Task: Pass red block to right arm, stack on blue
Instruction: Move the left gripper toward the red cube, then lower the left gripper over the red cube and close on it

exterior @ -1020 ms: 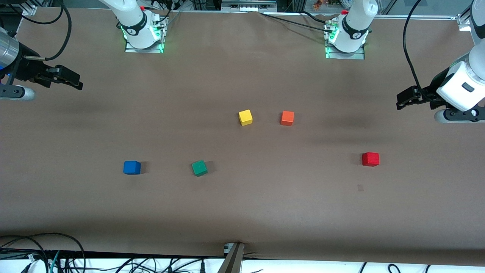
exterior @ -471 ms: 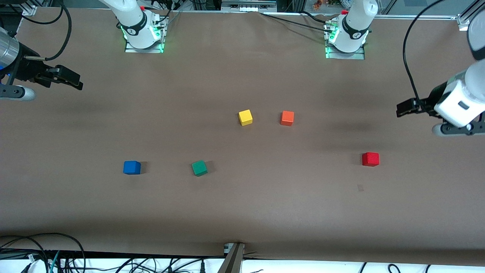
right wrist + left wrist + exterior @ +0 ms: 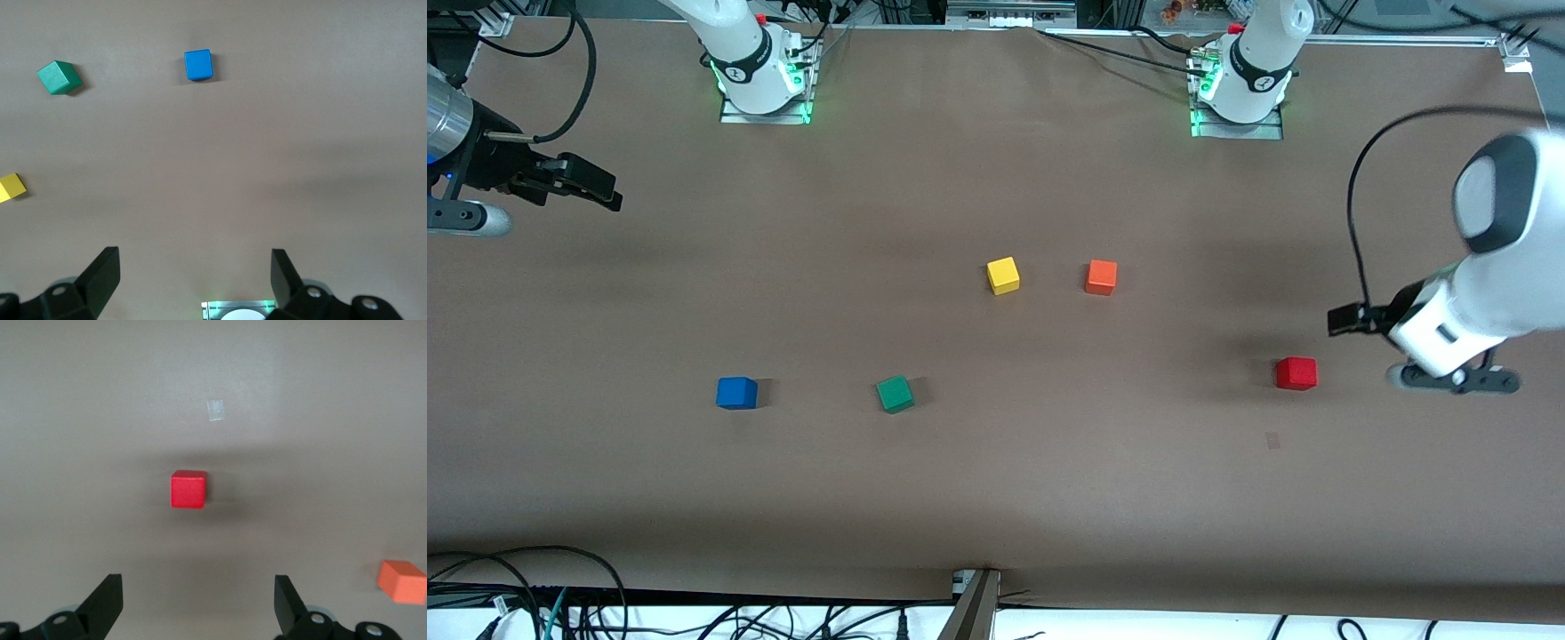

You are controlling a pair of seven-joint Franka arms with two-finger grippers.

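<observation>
Red block [image 3: 188, 489] untouched | left gripper [image 3: 197, 607] above it, fingers spread | right gripper [image 3: 193, 280] waits, spread | tape scrap [image 3: 215, 410] clear only in left wrist view

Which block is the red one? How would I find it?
Look at the left arm's end of the brown table, where the open left gripper hangs. The red block sits alone on the table there. Its closest neighbour, the orange block, is paler.

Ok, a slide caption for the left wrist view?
Open left gripper above the table, red block ahead, orange cube at the frame's edge.
</observation>
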